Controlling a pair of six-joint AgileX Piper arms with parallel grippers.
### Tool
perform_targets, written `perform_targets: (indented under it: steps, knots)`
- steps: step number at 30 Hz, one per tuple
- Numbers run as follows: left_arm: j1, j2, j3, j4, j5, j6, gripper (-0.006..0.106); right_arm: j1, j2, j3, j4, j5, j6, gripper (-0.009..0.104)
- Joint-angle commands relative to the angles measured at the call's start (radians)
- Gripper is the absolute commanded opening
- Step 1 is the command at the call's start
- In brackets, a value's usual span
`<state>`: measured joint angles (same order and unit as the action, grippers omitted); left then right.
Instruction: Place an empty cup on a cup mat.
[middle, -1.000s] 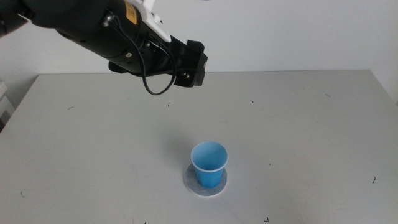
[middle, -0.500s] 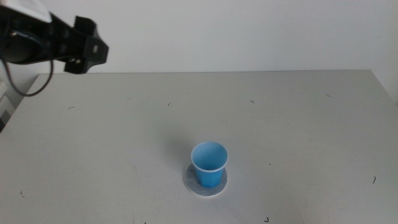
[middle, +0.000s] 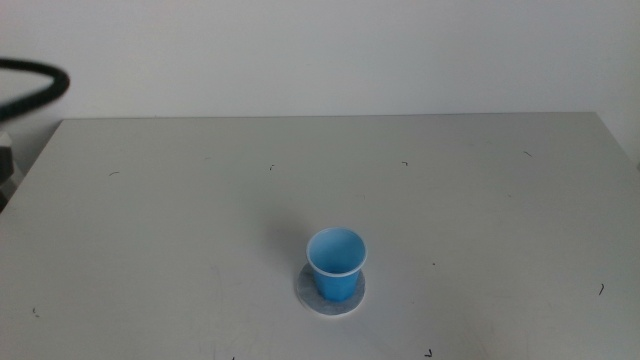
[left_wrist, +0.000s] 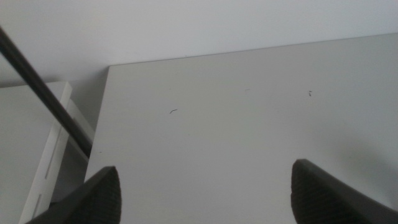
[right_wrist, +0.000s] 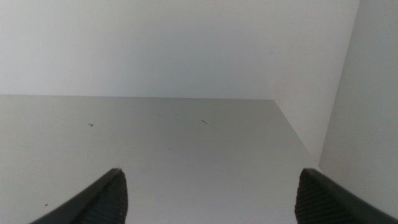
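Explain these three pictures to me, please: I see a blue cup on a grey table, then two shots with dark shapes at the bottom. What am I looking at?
This is a table with two robot arms, each ending in a gripper, a pincer of two dark jaws. The middle picture comes from a camera looking down over the table. On it stands the cup, upright and empty, on the cup mat, a flat grey disc. Of the arms, only a dark bit of the left one and its curving cable show there, at the far left.

The other two pictures come from cameras on the arms' wrists. The dark shapes are each pincer's own jaws: the left gripper and the right gripper. Both stand wide open, hold nothing, and look across bare tabletop towards the wall. The cup is in neither wrist picture.
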<state>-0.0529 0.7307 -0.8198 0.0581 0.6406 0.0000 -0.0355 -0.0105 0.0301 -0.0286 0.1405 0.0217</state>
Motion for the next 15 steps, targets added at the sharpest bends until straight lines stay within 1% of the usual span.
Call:
perform_targets:
  steps: [1,8,15]
  knots:
    - [0.025,-0.079,0.067,-0.008,-0.149,0.000,0.105,0.001,-0.027,-0.008,-0.014,-0.075,-0.005,0.094]
    - [0.030,-0.309,0.372,-0.012,-0.383,0.000,0.105,0.001,-0.027,-0.008,-0.014,-0.075,-0.005,0.094]
    - [0.030,-0.530,0.593,-0.052,-0.427,0.000,0.105,0.001,-0.027,-0.008,-0.014,-0.075,-0.005,0.094]
